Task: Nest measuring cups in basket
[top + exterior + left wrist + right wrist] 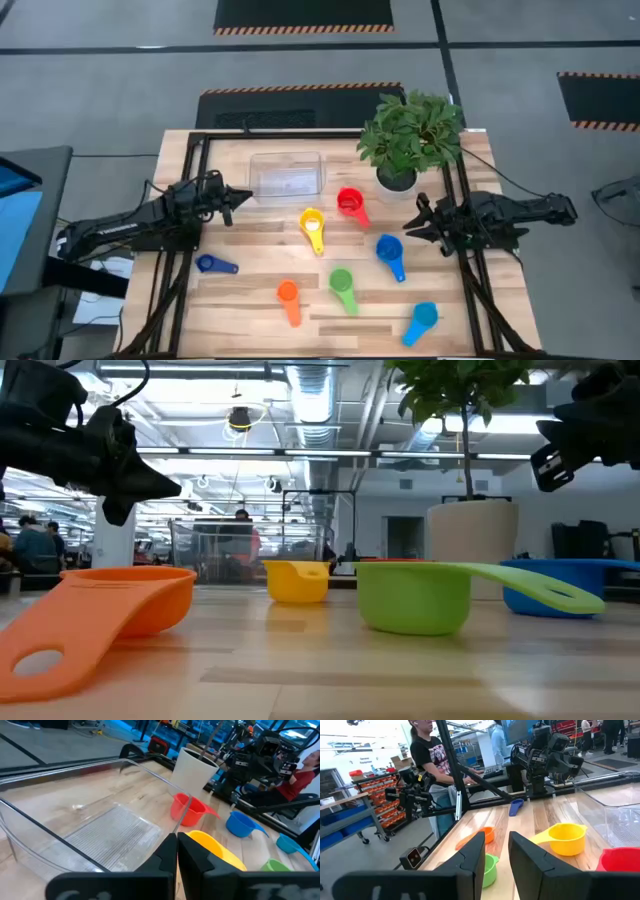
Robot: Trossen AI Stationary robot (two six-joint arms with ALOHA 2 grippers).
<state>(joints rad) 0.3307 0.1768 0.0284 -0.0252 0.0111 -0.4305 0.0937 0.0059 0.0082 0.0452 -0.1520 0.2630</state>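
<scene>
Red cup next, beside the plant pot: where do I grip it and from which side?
Grip the red cup by its bowl rim, coming straight down. It sits upright, mouth open, handle lying low toward the blue cup. The right gripper is probably best placed; keep clear of the white pot.

Landmark: basket (287,173), at the table's (250,320) far middle. Potted plant (408,140) right of it. One measuring cup (350,205) just off its near right corner, another (313,229) just nearer than it. Farther toward the near edge, right of the basket: three cups (390,255) (342,288) (421,322). One cup (288,299) straight nearer, well apart. One cup (213,265) nearer and left.
</scene>
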